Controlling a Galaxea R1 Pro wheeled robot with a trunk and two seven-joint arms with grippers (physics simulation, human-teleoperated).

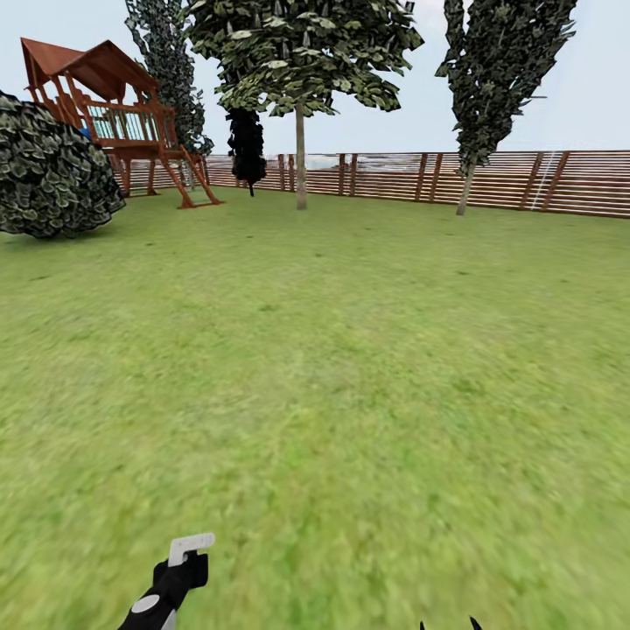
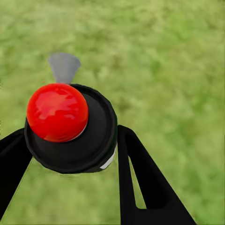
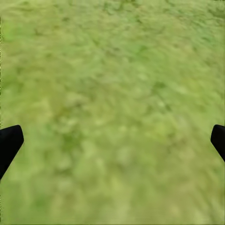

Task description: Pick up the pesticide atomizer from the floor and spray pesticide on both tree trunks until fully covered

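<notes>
Pesticide atomizer sits pinched in our left gripper, lower left of the head frame: black round body, red knob, grey nozzle. We judge it light, rigid, slick plastic; hold the body, not the knob. Right gripper is spread over lawn. Trees stand far off, upper frame.

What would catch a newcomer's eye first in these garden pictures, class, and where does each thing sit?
The glossy red knob of the pesticide atomizer, gripped in the left hand above the lawn, stands out first. Beyond it, a red-brown wooden play tower rises far left beside a round bush. Two tall trees stand before the slatted fence.
</notes>
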